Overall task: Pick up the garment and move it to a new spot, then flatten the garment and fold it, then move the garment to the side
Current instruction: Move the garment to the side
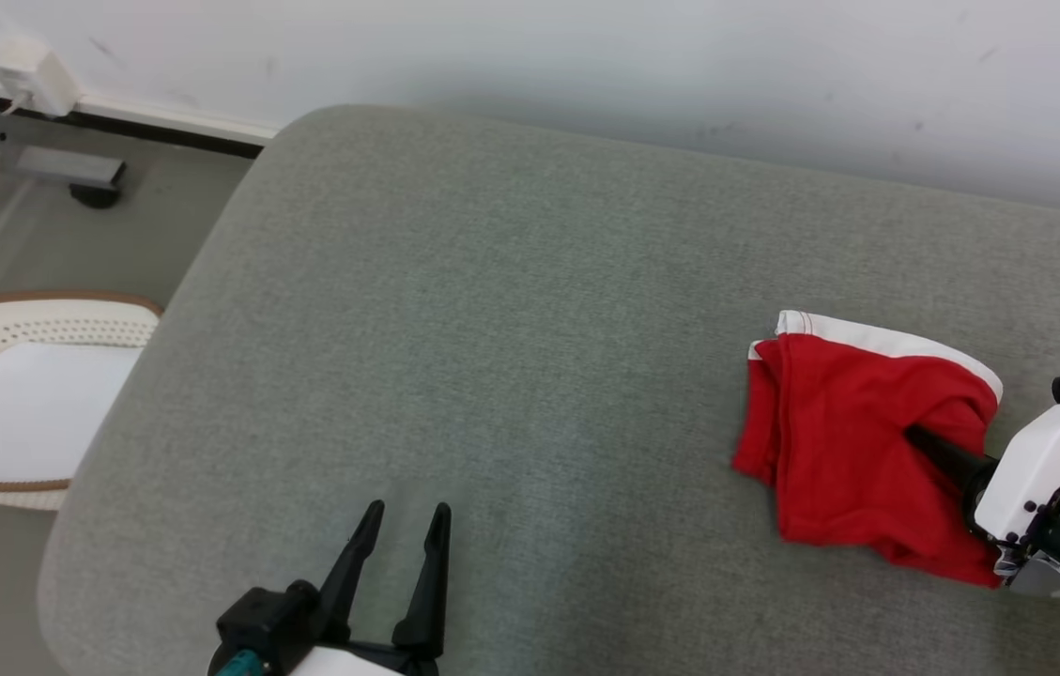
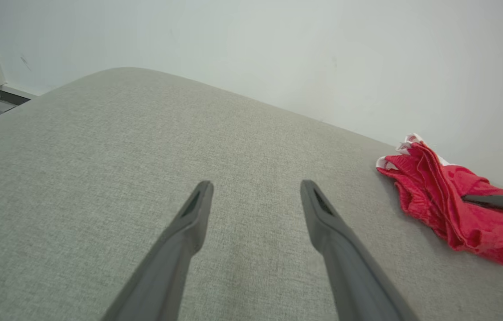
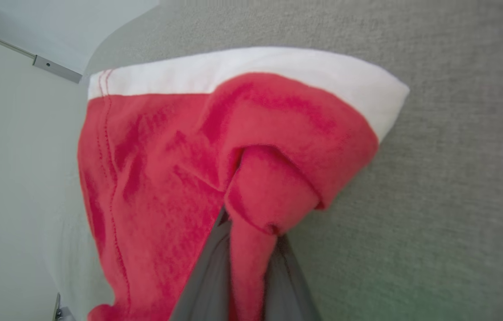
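The garment point(image 1: 844, 441) is a red piece of clothing with a white band, lying roughly folded on the right side of the grey cushion point(image 1: 511, 357). My right gripper point(image 1: 926, 441) reaches into it from the right and is shut on a bunched fold of the red cloth. In the right wrist view the fold point(image 3: 251, 240) is pinched between the two dark fingers, whose tips are hidden by the garment point(image 3: 166, 178). My left gripper point(image 1: 406, 514) stands open low at the front of the cushion, nothing between its fingers point(image 2: 184, 232). The left wrist view shows the garment point(image 2: 447, 200) far to the right.
A white perforated basket point(image 1: 23, 404) stands on the floor left of the cushion. A white wall runs behind the cushion's far edge, with a metal frame foot point(image 1: 79, 174) and a socket at the back left. The cushion's middle is bare fabric.
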Available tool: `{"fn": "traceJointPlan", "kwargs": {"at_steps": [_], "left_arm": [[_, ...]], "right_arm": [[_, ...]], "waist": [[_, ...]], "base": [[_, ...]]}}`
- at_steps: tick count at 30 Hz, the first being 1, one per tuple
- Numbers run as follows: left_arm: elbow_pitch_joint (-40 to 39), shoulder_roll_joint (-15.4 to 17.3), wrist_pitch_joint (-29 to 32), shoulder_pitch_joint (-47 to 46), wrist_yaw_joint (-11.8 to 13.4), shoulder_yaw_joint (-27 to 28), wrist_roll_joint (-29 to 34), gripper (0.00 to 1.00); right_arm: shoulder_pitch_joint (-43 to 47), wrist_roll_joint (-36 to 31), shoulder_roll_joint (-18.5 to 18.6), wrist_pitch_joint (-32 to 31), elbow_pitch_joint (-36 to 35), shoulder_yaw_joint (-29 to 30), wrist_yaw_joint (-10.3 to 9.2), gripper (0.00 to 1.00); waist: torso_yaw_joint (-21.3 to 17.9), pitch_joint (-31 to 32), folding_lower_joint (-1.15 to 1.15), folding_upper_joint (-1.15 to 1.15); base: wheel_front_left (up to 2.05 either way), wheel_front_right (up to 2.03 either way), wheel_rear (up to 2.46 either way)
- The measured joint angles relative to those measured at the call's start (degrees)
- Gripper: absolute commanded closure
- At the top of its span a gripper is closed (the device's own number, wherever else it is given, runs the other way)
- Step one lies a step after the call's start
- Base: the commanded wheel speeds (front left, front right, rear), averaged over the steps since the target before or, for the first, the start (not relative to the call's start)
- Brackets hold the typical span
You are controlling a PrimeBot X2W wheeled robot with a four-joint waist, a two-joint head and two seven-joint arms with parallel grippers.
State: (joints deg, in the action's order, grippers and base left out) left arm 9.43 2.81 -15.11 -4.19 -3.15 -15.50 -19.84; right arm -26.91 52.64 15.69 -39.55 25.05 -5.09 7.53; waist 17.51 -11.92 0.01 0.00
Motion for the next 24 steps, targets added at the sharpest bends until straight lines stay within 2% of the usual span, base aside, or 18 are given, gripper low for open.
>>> {"fn": "traceJointPlan", "kwargs": {"at_steps": [8,13,16,24], "left_arm": [[-0.1,0.0,0.0,0.8,-0.1,0.6,0.0,0.00],[-0.2,0.0,0.0,1.1,-0.4,1.5,0.4,0.00],[-0.3,0.0,0.0,0.7,-0.7,1.7,1.0,0.00],[-0.2,0.0,0.0,-2.4,-1.4,0.6,1.1,0.00]], "right_arm": [[0.0,0.3,1.5,1.4,-1.3,-1.7,0.00,1.00],[0.0,-0.5,3.3,2.0,-2.4,-3.1,0.01,1.00],[0.0,-1.9,5.6,2.3,-3.3,-3.8,0.00,1.00],[-2.2,-5.0,10.4,2.1,-4.2,-3.4,0.01,1.00]], "waist": [[-3.9,1.3,0.00,0.00],[-8.5,2.0,-0.01,0.00],[-13.0,2.0,-0.01,0.00],[-19.1,0.1,-0.01,0.00]], "base": [[0.00,0.00,0.00],[0.00,0.00,0.00],[0.00,0.00,0.00],[0.00,0.00,0.00]]}}
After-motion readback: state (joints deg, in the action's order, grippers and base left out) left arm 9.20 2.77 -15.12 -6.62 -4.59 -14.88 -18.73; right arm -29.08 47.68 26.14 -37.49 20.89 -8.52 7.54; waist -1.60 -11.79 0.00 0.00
